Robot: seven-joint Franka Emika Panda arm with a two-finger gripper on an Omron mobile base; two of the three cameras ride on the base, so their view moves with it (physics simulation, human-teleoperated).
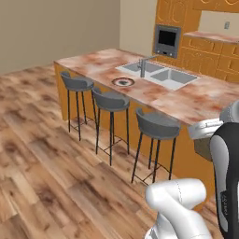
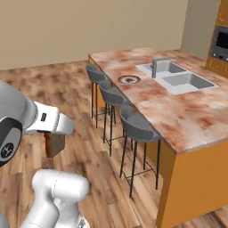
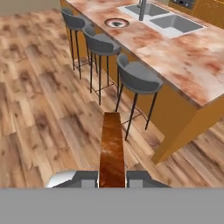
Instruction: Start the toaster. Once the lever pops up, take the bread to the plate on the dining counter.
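From the left base view, we see the long island dining counter with its pink-and-rust marbled stone top, orange body and steel sink. The round flat plate, dark-rimmed with a reddish ring, lies near the stool-side edge, just beside the sink. Low at the right edge, under our white forearm, a tan block hangs: that is the square slice of bread, partly hidden.

From the right base view, the slice hangs under the wrist over the wooden floor, well apart from the plate. It shows a light tan face with a darker brown edge.

In the hand view, the bread runs edge-on up the middle, its brown crust towards us. Our two-finger gripper is closed on it, one dark finger on each face at the lower end. We judge the slice light, fairly stiff once toasted, but crumbly. A gentle pinch across the flat faces suits it better than hard pressure, which could crack it.
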